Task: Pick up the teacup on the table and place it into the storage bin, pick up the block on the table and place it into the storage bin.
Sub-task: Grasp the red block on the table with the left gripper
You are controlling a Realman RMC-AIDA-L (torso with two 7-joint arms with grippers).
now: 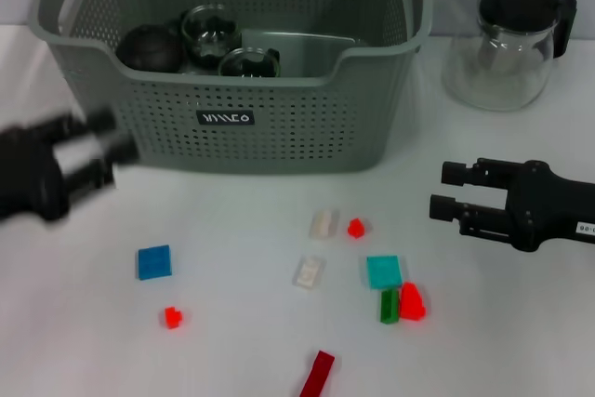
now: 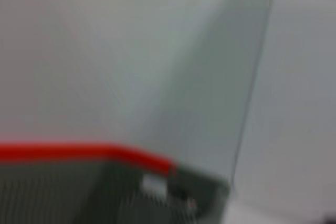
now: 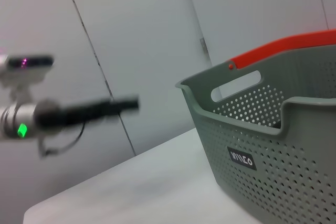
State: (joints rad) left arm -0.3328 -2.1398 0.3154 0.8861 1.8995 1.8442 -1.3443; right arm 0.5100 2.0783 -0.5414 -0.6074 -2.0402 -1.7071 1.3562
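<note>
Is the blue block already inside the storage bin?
No. In the head view the blue block lies on the table, in front of the storage bin.

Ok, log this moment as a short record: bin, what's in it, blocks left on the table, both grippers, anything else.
storage bin: grey-green perforated basket at the back of the table, orange clips at the handles
bin contents: glass cups and a dark round item
blocks on table: blue block, teal block, several small red, white and green pieces, all in front of the bin
left gripper: open, empty, by the bin's left front corner
right gripper: open, empty, right of the blocks
other: glass jug right of the bin
</note>
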